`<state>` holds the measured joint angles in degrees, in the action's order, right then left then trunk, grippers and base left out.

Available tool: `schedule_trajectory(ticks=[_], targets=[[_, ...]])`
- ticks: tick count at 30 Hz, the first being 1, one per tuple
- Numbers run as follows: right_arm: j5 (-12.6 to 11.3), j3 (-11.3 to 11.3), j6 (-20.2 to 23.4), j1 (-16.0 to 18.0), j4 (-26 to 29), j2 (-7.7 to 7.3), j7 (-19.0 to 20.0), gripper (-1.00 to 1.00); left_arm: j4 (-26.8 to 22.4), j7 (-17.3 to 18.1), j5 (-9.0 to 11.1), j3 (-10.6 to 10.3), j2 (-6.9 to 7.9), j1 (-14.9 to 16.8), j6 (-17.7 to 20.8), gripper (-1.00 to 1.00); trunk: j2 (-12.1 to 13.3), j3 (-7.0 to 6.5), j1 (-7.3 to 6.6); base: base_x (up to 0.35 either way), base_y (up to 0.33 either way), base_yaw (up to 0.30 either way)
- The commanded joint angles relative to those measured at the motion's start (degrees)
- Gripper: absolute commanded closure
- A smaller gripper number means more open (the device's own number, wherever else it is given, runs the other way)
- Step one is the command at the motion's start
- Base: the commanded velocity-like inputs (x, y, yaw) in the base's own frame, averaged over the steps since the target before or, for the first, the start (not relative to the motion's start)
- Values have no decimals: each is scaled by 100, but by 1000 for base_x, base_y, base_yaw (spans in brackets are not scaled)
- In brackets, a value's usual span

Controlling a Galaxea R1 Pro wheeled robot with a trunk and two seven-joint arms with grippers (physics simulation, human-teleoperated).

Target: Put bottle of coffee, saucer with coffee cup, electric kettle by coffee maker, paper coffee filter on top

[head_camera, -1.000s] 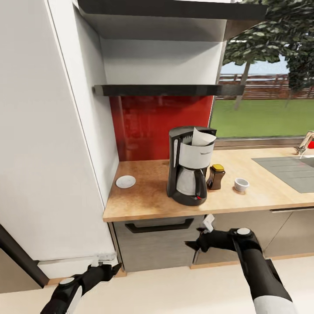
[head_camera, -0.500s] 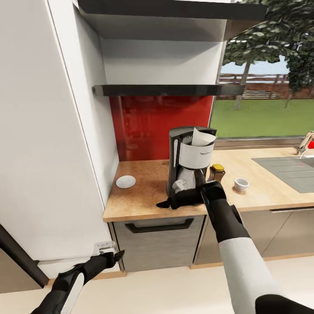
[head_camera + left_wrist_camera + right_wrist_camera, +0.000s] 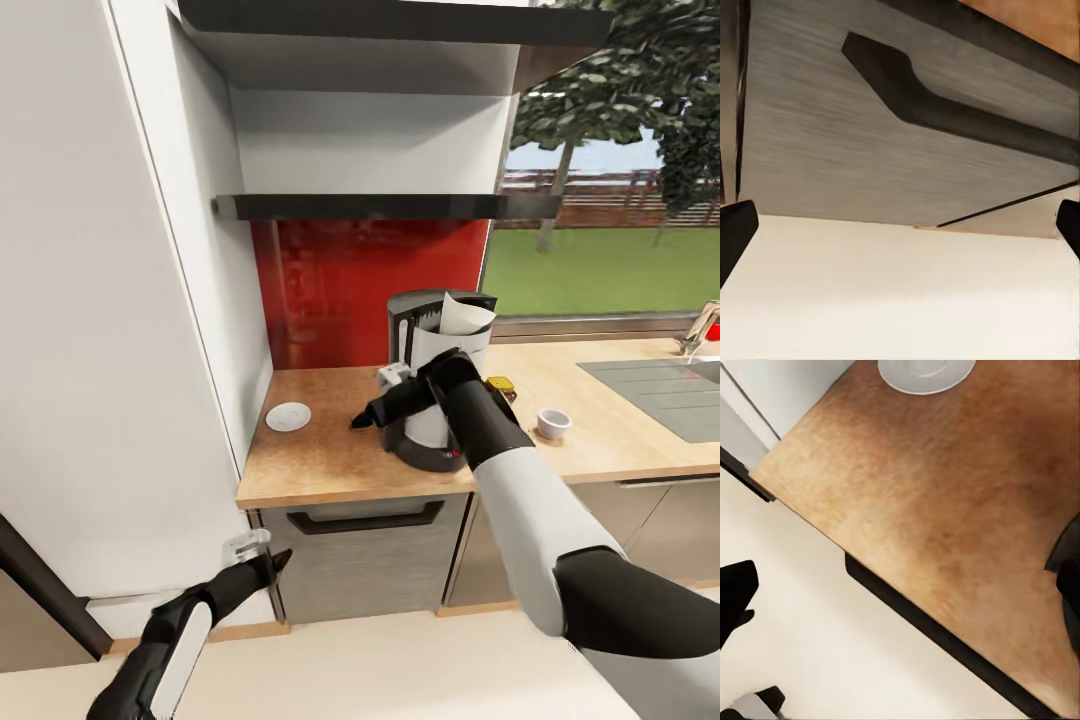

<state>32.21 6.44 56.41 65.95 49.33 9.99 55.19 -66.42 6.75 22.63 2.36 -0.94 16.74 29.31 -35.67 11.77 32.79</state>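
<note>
The countertop (image 3: 330,455) is a light speckled wood-toned slab over grey cabinet fronts, ending at a white wall panel on one side. A small white saucer (image 3: 288,416) lies flat on it near the back corner, ahead of the right gripper's (image 3: 366,420) jaws and apart from them; in the right wrist view the saucer (image 3: 926,370) sits at the far end of the bare wood. The coffee maker (image 3: 437,390) stands on the counter just behind those jaws. On its far side, away from the jaws, stand the jar of coffee (image 3: 501,388), mostly hidden by the arm, then a white cup (image 3: 552,423) directly on the wood.
</note>
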Motion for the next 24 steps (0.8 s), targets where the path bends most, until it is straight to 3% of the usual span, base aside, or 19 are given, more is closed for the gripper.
schedule_trajectory(ticks=[1, 4, 7, 11, 24], targets=[[52, 2, 18, 108, -81, 1, -54, -100, -8, 12, 111, 21, -17, 62, 74, -100, -8, 10, 2, 0, 0, 0], [43, 5, 17, 234, -176, 1, -183, -100, -15, -32, 355, 15, -51, 199, 267, -100, -8, 10, 2, 0, 0, 0], [27, 25, 18, 287, -194, 1, -227, -100, -72, -239, 729, 18, -72, 439, 508, -100, -8, 10, 2, 0, 0, 0], [30, 57, 19, 294, -203, 1, -224, -100, -328, -299, 952, 13, -86, 483, 553, -100, -8, 10, 2, 0, 0, 0], [22, 109, 27, 287, 87, 1, -249, -100, -535, -290, 1377, 111, -98, 478, 525, -100, -8, 26, 2, 0, 0, 19]])
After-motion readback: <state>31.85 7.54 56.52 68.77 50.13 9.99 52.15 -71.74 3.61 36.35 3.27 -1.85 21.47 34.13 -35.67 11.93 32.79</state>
